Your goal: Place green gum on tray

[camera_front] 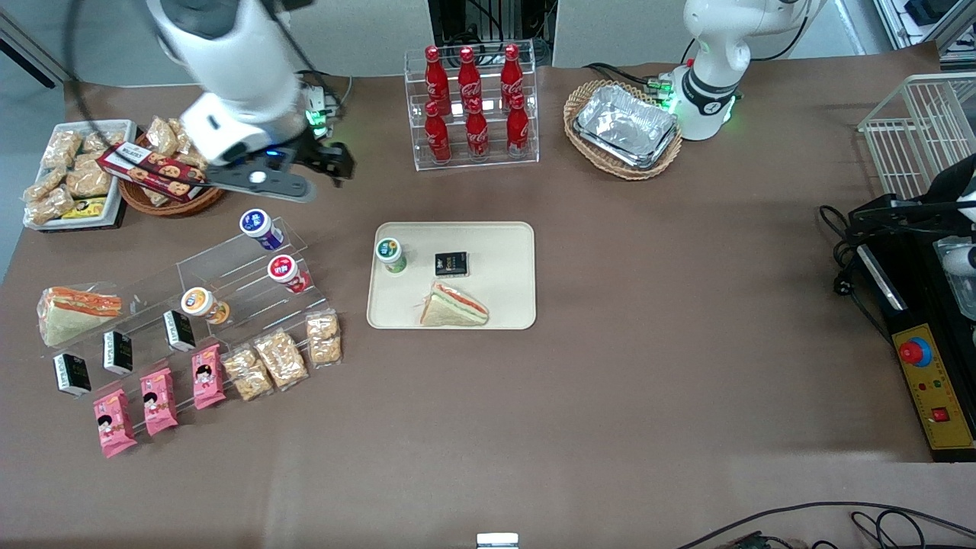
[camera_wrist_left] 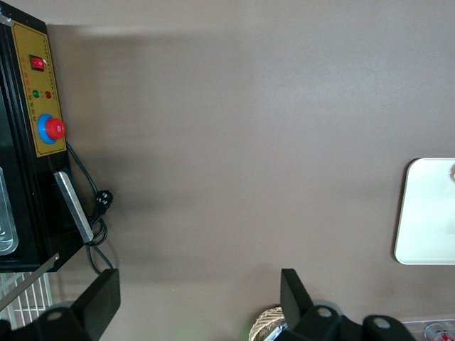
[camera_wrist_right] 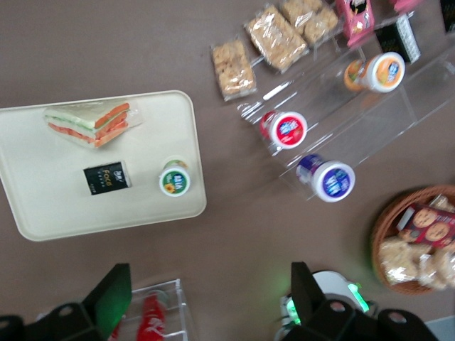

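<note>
The green gum (camera_front: 390,255) stands upright on the tray (camera_front: 507,252), close to the corner nearest the clear stepped rack (camera_front: 229,274). Its white lid carries a green label whose print cannot be read. Beside it on the tray lies a small black packet (camera_front: 451,264) with gold lettering that reads something like "Fore", and a wrapped sandwich (camera_front: 454,306) sits by the tray edge nearest the front camera. The rest of the tray, toward the parked arm's end, is bare, and open brown table (camera_front: 648,343) surrounds it. The gripper (camera_front: 335,162) hangs above the table well apart from the tray, near the wicker basket of cookies (camera_front: 164,179), with its fingers (camera_wrist_right: 114,295) spread and holding nothing.
</note>
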